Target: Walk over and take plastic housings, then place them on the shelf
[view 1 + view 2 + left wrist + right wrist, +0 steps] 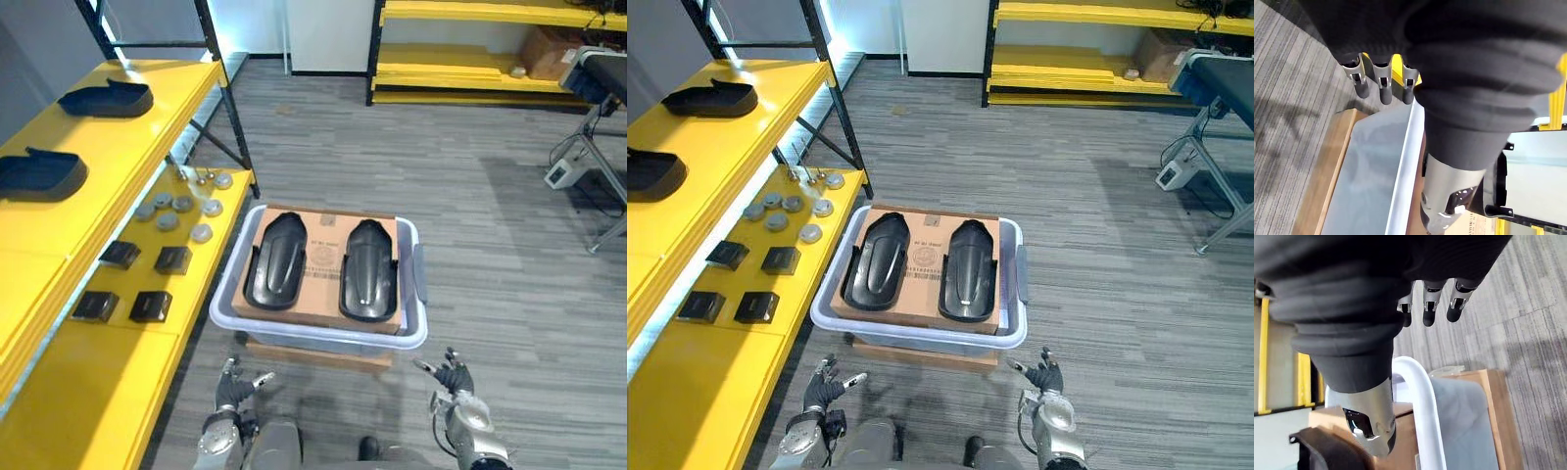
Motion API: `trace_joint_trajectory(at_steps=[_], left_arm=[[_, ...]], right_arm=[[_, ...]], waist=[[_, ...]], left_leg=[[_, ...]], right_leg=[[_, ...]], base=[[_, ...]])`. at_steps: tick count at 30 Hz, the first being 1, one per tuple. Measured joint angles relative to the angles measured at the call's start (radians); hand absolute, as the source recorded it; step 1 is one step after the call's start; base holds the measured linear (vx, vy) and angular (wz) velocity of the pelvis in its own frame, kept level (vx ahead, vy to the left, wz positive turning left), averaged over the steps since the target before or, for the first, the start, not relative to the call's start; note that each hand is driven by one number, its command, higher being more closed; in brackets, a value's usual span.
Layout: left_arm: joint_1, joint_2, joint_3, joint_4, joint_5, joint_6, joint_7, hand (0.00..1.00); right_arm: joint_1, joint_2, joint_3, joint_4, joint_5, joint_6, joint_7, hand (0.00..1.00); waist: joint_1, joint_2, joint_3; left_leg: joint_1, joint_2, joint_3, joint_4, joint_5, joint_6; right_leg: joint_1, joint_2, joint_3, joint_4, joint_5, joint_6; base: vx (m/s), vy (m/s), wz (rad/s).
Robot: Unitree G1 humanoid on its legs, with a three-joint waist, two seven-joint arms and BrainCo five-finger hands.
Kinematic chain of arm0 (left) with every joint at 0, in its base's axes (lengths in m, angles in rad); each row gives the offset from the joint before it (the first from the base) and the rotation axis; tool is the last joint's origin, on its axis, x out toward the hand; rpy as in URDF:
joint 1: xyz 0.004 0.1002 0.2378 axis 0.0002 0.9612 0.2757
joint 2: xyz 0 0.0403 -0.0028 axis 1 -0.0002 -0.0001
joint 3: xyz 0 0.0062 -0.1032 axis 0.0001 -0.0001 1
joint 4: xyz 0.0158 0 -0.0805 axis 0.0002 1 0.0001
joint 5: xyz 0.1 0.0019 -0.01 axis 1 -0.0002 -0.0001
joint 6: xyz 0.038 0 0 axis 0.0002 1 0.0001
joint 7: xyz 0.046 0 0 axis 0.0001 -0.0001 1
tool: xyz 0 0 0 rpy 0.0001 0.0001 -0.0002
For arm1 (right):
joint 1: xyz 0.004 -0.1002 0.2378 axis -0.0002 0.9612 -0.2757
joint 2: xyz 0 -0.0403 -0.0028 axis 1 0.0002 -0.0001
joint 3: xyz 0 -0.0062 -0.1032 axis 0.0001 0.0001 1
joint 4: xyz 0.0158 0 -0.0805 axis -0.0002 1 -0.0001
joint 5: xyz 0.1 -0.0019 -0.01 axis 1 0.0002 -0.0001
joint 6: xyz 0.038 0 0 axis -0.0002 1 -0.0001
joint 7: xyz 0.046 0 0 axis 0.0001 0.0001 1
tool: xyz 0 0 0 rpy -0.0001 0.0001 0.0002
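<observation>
Left hand [235,385] and right hand [453,378] hover, fingers [1385,92] relaxed, before the bin [315,337].

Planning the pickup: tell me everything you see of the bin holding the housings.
The bin is pale, translucent-looking plastic with a rolled rim and a grey latch on its right side. It sits on a cardboard box on the carpet, beside the yellow shelf. Inside, cardboard carries two black housings side by side. The left hand and right hand hang short of it.

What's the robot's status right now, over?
Left hand, right hand open, empty, short of the bin. Two black housings side by side on cardboard inside. Two other housings on the yellow shelf. Nothing between hands and bin.
</observation>
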Motion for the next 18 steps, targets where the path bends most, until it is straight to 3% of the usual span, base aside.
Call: trace_joint_trajectory(at_steps=[3,10,18], left_arm=[[-0.003,0.034,-0.001,0.001,0.001,0.0,0.0,0.0],[0.007,0.083,0.009,0.02,0.002,0.0,-0.001,0.0],[0.051,0.082,0.01,0.017,0.012,0.0,-0.004,0.0]], right_arm=[[0.003,0.01,-0.005,0.0,0.0,0.002,-0.001,0.0],[-0.024,0.004,-0.059,-0.024,0.002,0.004,-0.011,0.0],[-0.001,-0.032,-0.1,-0.364,0.002,-0.006,-0.04,0.0]], waist=[[0.0,-0.041,-0.005],[0.005,-0.056,-0.016],[-0.02,-0.081,-0.033]], left_leg=[[0.011,-0.044,0.036,-0.016,-0.004,0.029],[0.045,-0.081,0.075,-0.077,0.002,0.063],[0.076,-0.088,0.099,-0.192,0.054,0.078]], right_leg=[[-0.002,-0.051,0.01,-0.005,-0.01,0.028],[0.015,-0.083,0.039,-0.073,0.014,0.061],[-0.001,-0.088,0.069,-0.116,0.046,0.063]], base=[[0.15,0.151,-0.07],[0.08,0.065,-0.12],[0.02,0.011,-0.1]])
